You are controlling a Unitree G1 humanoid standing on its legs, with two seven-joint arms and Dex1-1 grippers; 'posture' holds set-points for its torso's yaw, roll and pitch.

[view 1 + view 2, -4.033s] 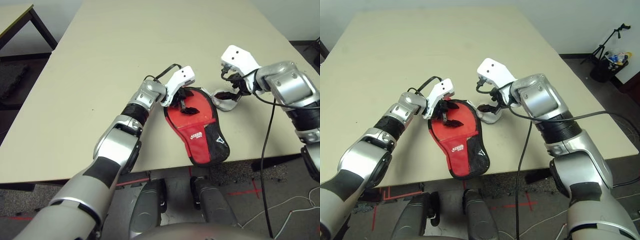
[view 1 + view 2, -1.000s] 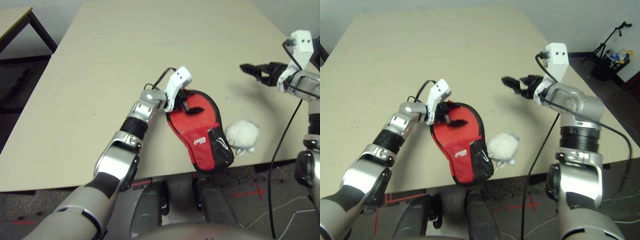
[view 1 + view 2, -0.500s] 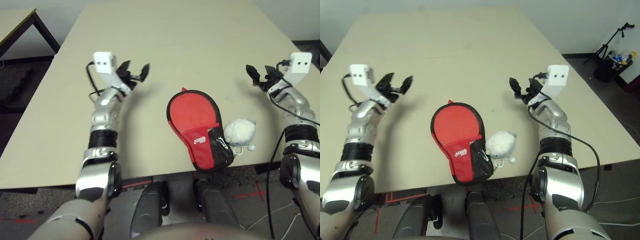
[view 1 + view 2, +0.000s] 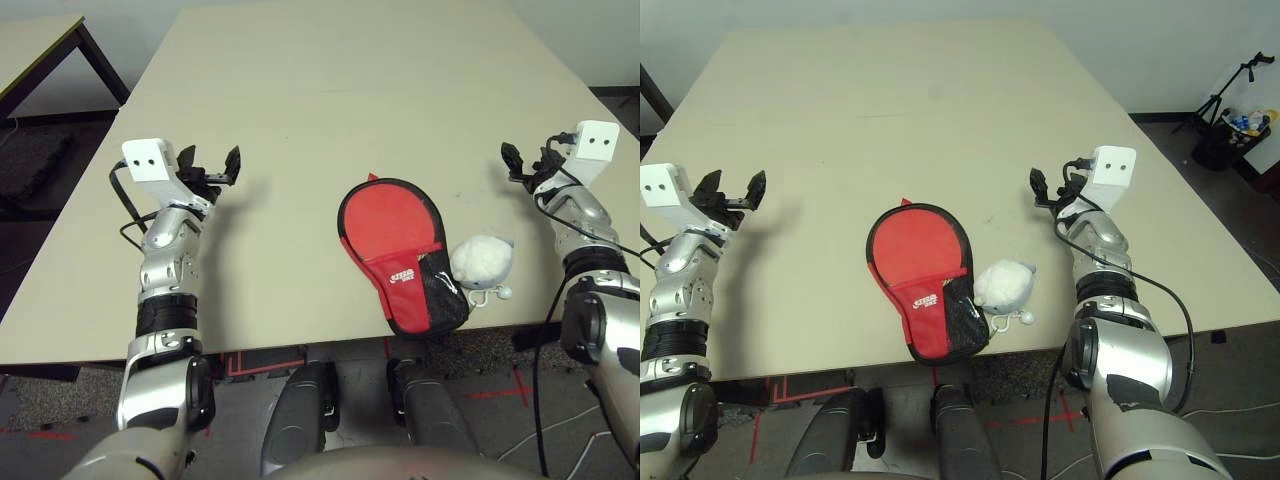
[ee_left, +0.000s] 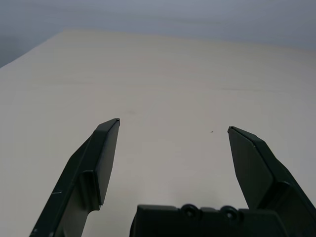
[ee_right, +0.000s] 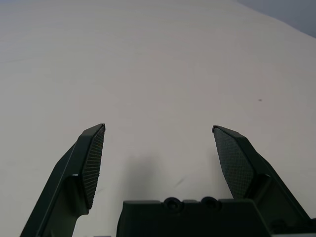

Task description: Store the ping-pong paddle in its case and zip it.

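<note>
Beige table (image 4: 300, 120) carries everything. Red, black-trimmed case (image 4: 400, 270) lies flat near the robot-side edge, roughly centred between the arms. Long axis: round end away from the robot, narrow end at the near edge, skewed a bit toward robot's right. Paddle: can't see it; probably inside, judging by the flat, closed-looking cover. Zip state not readable all the way round.

Left end effector (image 5: 174, 124): jaws wide apart, nothing between them, well off to the case's left. From there the case is rightward and back toward the body. Right end effector (image 6: 159, 127): also spread and empty, farther out than the case on its right. From there the case is leftward and back toward the body. Right is the nearer one.

White fluffy ball (image 4: 483, 262) sits just beside the case, right side. Could snag a right-hand approach. If zipped, no further grasp needed.
</note>
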